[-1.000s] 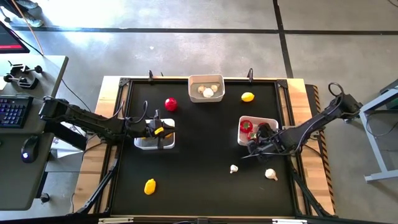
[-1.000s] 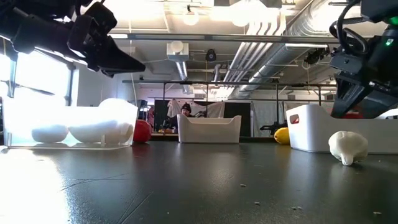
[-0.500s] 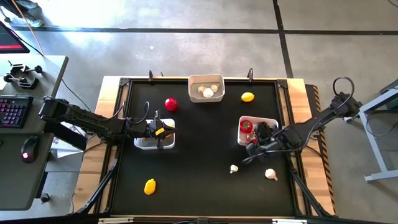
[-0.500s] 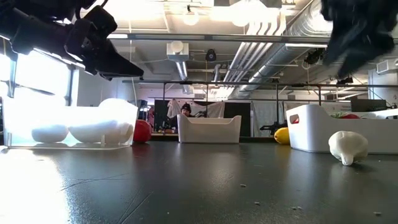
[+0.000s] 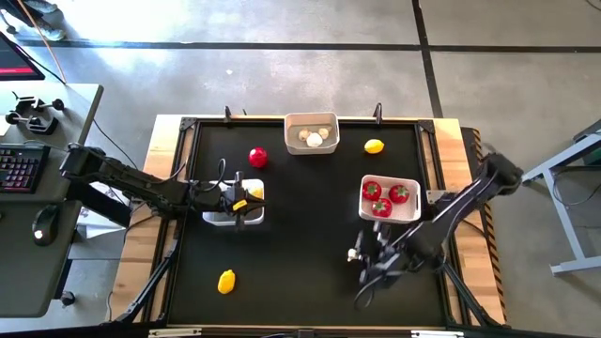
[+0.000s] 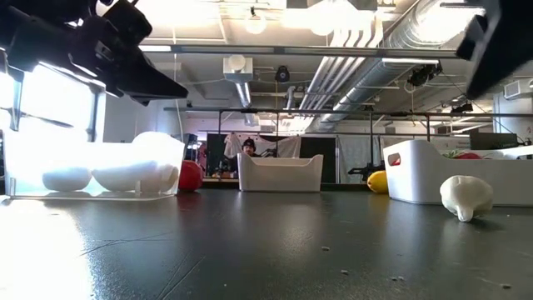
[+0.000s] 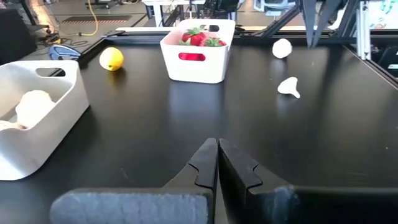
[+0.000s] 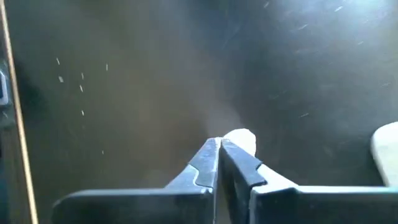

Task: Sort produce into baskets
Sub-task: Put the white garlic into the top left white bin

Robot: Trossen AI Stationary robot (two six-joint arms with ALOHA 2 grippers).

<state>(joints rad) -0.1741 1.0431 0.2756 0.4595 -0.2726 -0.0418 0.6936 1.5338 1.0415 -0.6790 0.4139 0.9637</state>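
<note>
Beside the tomato basket (image 5: pixel 391 198), on its near-edge side, two white garlic bulbs lie loose on the black table (image 5: pixel 310 282); one garlic bulb (image 5: pixel 354 253) shows just beside the right gripper (image 5: pixel 368 272), and the other is hidden under the arm in the high view, though both show in the left wrist view. The right gripper hangs well above the table just past the visible bulb, its fingers pressed together and holding nothing, the bulb peeking out behind their tips in the right wrist view; that looks like an approach for the next pick, and the jaws would have to part first. Three tomatoes fill the tomato basket. Farther out, the garlic basket (image 5: pixel 311 132) at the far edge holds white bulbs, with a lemon (image 5: pixel 374 145) loose between it and the tomato basket. Across the table, the left gripper (image 5: pixel 239 200) waits over the lemon basket (image 5: pixel 232 214), fingers closed on nothing. A stray tomato (image 5: pixel 257 157) and a second lemon (image 5: pixel 226 280) remain unsorted either side of that basket.
</note>
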